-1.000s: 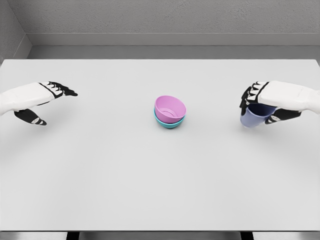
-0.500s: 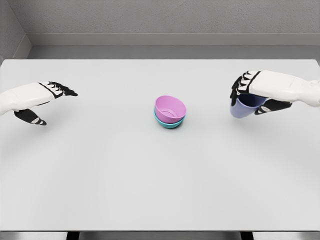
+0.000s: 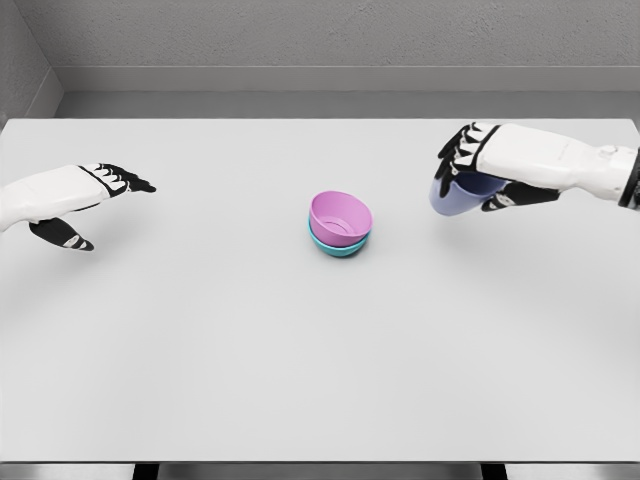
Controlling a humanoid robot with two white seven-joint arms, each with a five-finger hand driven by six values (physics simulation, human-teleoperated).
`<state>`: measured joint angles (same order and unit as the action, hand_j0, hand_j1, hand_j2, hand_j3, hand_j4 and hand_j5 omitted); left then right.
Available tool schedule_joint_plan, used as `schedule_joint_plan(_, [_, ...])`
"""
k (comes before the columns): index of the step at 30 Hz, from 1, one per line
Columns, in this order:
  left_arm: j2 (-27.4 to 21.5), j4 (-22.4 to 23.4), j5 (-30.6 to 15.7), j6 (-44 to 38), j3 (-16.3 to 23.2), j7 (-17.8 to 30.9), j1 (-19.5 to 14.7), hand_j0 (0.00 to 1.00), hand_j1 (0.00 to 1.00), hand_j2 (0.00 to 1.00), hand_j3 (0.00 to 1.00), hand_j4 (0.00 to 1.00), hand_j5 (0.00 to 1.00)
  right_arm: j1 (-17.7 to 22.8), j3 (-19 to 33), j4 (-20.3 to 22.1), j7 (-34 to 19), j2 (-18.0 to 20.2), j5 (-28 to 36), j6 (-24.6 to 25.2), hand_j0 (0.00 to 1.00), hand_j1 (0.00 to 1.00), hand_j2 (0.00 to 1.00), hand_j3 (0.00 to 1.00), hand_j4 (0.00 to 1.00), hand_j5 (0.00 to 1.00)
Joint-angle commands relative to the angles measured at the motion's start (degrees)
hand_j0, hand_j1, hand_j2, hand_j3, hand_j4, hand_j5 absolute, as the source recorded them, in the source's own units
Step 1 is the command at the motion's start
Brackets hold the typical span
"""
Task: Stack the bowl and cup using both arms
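Observation:
A pink bowl (image 3: 340, 216) sits tilted inside a teal bowl (image 3: 338, 245) at the middle of the white table (image 3: 300, 350). My right hand (image 3: 468, 170) is shut on a lavender-blue cup (image 3: 453, 197), which hangs above the table to the right of the bowls, some way apart from them. At the left side my left hand (image 3: 100, 195) rests open with its fingers stretched toward the centre, holding nothing.
A grey wall (image 3: 320, 40) runs behind the table's far edge. The table's front edge lies near the bottom of the view.
My right hand has carried the cup up and to the left, toward the stacked bowls. The left hand and the bowls have not moved.

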<state>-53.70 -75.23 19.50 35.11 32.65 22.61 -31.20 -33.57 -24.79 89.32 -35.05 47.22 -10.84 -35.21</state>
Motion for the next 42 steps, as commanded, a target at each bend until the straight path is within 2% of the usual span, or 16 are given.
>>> schedule_joint_plan(1, [0.0,0.0,-0.3,-0.1,0.0,0.0,0.0,1.00,1.00,1.00,1.00,1.00,1.00,-0.1,0.0,0.1,0.0,-0.6,0.4,0.2,0.53,0.53,0.53,0.53,0.53,0.53])
schedule_joint_plan(20, [0.1,0.0,-0.3,-0.1,0.0,0.0,0.0,1.00,1.00,1.00,1.00,1.00,1.00,-1.2,-0.2,0.8,0.0,-5.7,0.4,0.2,0.53,0.53,0.53,0.53,0.53,0.53])
schedule_joint_plan(42, [0.1,0.0,-0.3,-0.1,0.0,0.0,0.1,1.00,1.00,1.00,1.00,1.00,1.00,-4.0,-4.1,0.3,0.0,-10.2,-0.1,0.2,0.53,0.53,0.53,0.53,0.53,0.53])
